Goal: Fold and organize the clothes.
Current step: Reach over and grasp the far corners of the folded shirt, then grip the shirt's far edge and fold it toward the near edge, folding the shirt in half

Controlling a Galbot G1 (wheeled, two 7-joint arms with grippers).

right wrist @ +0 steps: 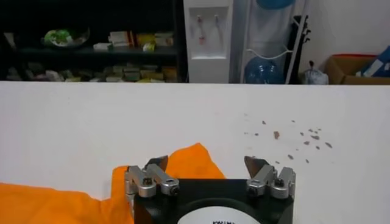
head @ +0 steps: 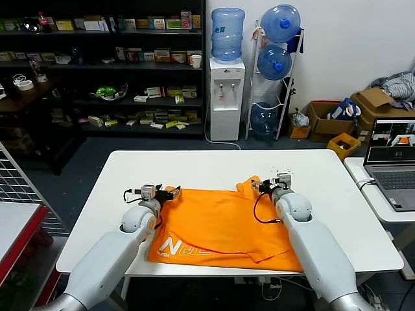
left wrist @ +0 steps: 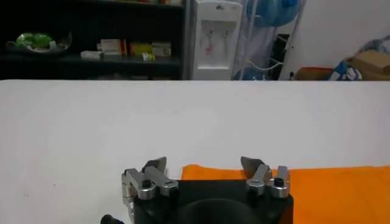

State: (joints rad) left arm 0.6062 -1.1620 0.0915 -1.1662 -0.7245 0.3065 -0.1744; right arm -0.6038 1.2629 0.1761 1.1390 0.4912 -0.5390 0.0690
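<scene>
soft orange t-shirt (head: 224, 223) lies rumpled between both spread pincers.

T-shirt (head: 224, 223) lies on table (head: 337, 194), laptop (head: 392, 165) to its right.

The white desk (head: 214, 165) carries an orange T-shirt (head: 220, 227) spread flat across its near half (white lettering at the near left corner), with small brown specks (right wrist: 292, 135) scattered farther right.

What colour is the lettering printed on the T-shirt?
White, on the bright orange T-shirt; the head view shows it best.
</scene>
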